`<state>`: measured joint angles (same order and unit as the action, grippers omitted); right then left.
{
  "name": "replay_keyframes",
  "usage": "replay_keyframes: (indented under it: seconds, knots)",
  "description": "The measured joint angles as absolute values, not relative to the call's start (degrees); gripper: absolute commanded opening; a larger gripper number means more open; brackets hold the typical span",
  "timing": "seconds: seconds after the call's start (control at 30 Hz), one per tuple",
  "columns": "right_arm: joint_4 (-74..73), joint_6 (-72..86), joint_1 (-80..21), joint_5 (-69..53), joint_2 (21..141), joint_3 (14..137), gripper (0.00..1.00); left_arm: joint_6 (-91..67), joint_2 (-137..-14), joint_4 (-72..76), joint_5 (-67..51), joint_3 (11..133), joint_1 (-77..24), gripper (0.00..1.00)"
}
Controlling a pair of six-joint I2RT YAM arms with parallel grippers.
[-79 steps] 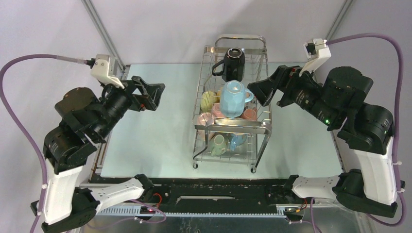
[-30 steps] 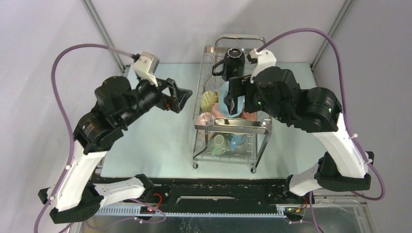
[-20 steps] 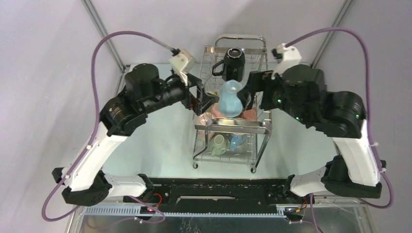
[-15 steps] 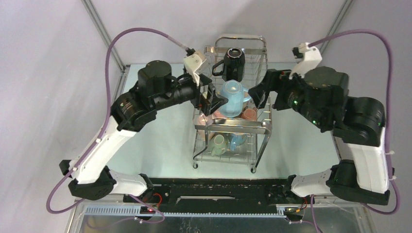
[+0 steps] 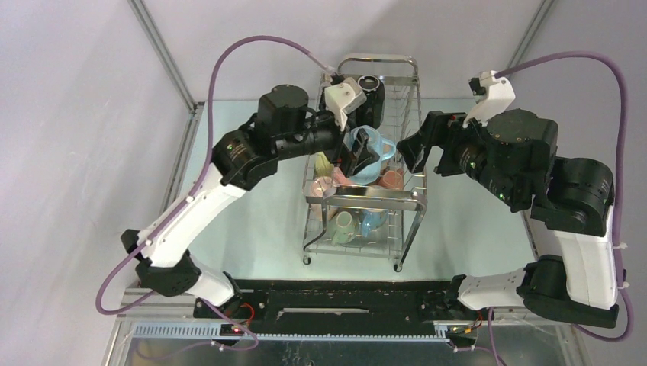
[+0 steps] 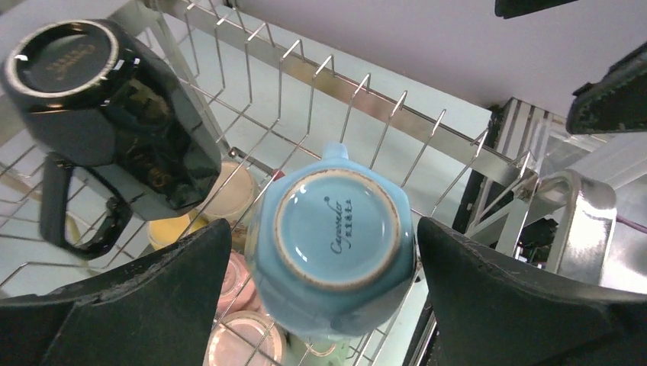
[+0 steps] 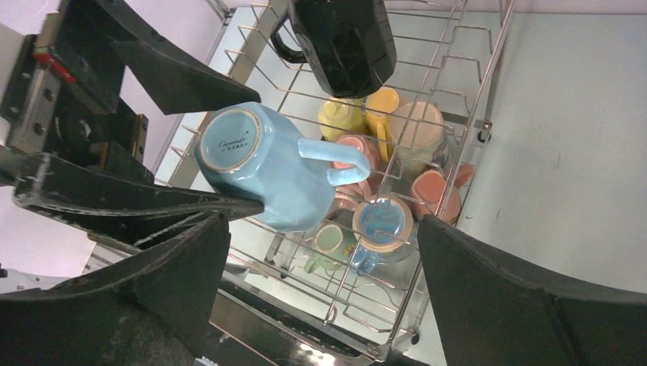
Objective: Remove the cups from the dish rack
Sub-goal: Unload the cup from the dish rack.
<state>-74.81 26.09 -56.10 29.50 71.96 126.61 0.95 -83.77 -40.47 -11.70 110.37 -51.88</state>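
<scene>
Light blue faceted ceramic mug (image 7: 267,179), inverted with its printed base up, resting tilted on the wire prongs of the upper tier of the tall two-tier chrome wire dish rack (image 5: 366,200); its handle points toward the rack's right side. Beside it, at the far end of the same tier near the looped end handle, a glossy black faceted mug (image 6: 107,107) also sits base up.

On the lower tier, seen through the wires:
- a yellow mug (image 7: 343,118)
- a cream mug (image 7: 416,130)
- a pink mug (image 7: 358,152)
- a salmon-orange mug (image 7: 431,194)
- a pale green mug (image 7: 328,240)
- a second light blue mug (image 7: 381,221)

The left gripper (image 6: 322,229) reaches in over the upper tier with its jaws spread wide, one black finger on each side of the blue mug. It has not clamped the mug, and whether either pad touches it cannot be told.

The right gripper (image 5: 424,150) hangs just beside the rack's right edge at upper-tier height, jaws likewise fully apart and holding nothing.

The rack stands on a pale green tabletop (image 5: 244,198), between the two arms.
</scene>
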Motion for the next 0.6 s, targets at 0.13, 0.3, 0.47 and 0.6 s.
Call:
replay_keyframes:
  seconds: [0.13, 0.3, 0.47, 0.6]
  knots:
    - [-74.78, 26.11, -55.64, 29.39, 71.75, 125.58, 1.00, 1.17, -85.82, -41.23, -12.49, 110.65, -52.07, 1.00]
    - [-74.72, 26.09, -55.07, 28.73, 71.46, 124.55, 1.00, 1.48, -87.35, -41.63, -12.88, 110.65, -52.14, 1.00]
    - [-74.48, 26.09, -54.59, 27.81, 71.31, 123.66, 1.00, 1.50, -87.44, -41.60, -13.02, 110.65, -52.18, 0.84]
    - [-74.24, 26.06, -54.33, 27.16, 71.16, 122.89, 1.00, 1.56, -87.44, -41.56, -13.74, 110.56, -52.36, 0.66]
